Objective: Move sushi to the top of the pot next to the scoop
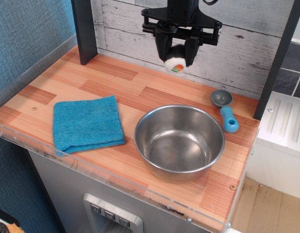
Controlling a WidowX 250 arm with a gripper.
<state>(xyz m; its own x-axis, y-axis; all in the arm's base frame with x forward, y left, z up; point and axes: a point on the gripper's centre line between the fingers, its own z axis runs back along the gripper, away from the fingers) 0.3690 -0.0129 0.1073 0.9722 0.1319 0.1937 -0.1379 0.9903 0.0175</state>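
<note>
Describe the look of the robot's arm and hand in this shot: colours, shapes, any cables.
The hand is matte black all over: a wide horizontal crossbar with small bolted ends, and two flat, blocky fingers hanging from it. Above it, a dark, squarish wrist section rises out of the frame. A thin black cable loops at the top right edge. No logos or coloured markings are visible.

A blue cloth (88,124), folded into a rough square, lies flat on the left part of the wooden table (140,94), near its front edge. A clear strip runs along the table's front rim. Behind stands a whitewashed plank wall (247,43), with a dark post (84,29) at the back left and another dark post (281,53) leaning at the right. A blue textured wall (28,34) flanks the left side.
</note>
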